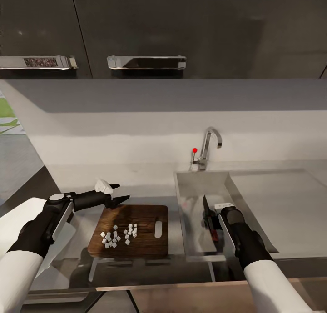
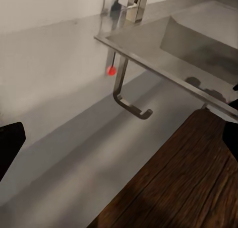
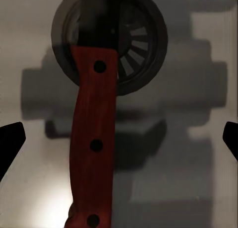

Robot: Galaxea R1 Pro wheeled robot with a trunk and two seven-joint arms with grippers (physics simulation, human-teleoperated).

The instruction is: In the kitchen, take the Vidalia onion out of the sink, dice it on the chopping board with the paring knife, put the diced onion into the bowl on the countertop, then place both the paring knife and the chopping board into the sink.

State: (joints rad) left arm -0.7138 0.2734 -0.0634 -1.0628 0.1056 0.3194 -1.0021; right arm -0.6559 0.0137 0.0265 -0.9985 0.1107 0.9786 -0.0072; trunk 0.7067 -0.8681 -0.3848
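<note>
Paring knife [image 3: 94,133] lies in the sink [image 1: 190,186], directly between the right fingers [image 1: 213,222], which are spread wide and released; its dark blade crosses the round drain [image 3: 134,44]. Chopping board [image 1: 131,231] rests on the bench [image 1: 68,176], carrying diced onion [image 1: 119,235]. Left fingers [image 1: 119,192], spread apart and gripping nothing, hover just above the board's far corner.
</note>
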